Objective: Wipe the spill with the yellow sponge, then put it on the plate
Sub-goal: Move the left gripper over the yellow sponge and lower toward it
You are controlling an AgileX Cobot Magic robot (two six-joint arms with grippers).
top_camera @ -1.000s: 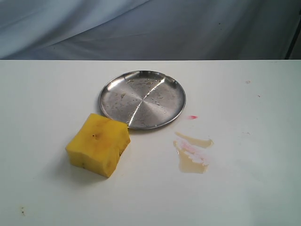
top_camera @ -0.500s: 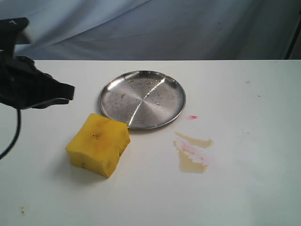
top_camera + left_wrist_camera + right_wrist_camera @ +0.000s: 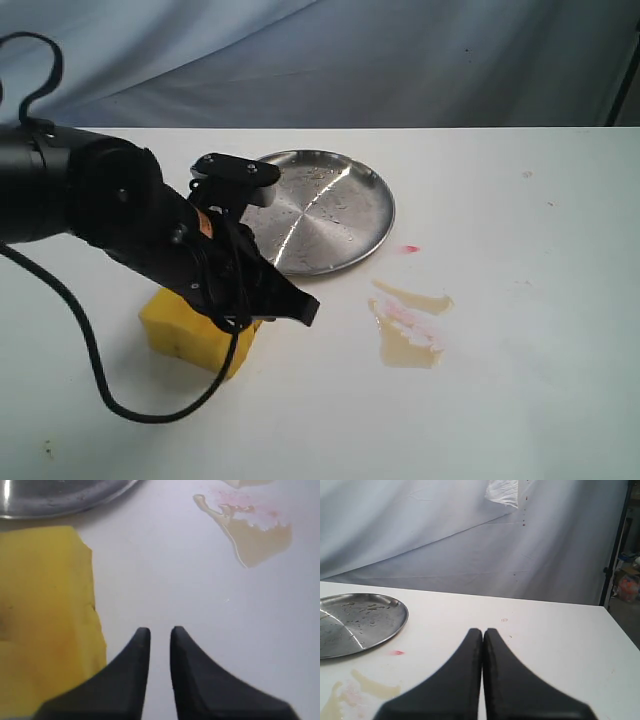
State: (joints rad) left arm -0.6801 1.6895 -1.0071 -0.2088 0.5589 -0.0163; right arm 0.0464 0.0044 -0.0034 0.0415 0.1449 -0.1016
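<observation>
The yellow sponge (image 3: 185,338) lies on the white table in front of the plate (image 3: 335,205), mostly covered by my left arm. My left gripper (image 3: 305,312) hovers just past the sponge's right side, towards the spill (image 3: 405,328). In the left wrist view its tips (image 3: 160,630) stand a narrow gap apart with nothing between them. There the sponge (image 3: 45,610) lies beside one finger, and the amber spill (image 3: 255,537) with pinkish streaks is ahead. My right gripper (image 3: 482,630) is shut and empty, off the exterior view, facing the plate (image 3: 355,625) and the spill (image 3: 365,687).
A tiny red dot (image 3: 408,248) marks the table between plate and spill. A grey-blue cloth backdrop (image 3: 400,60) hangs behind the table's far edge. The left arm's black cable (image 3: 95,370) loops over the table to the left of the sponge.
My left arm has swung in from the far left, down and to the right, and now covers most of the sponge. Sponge, plate and spill have not moved.
</observation>
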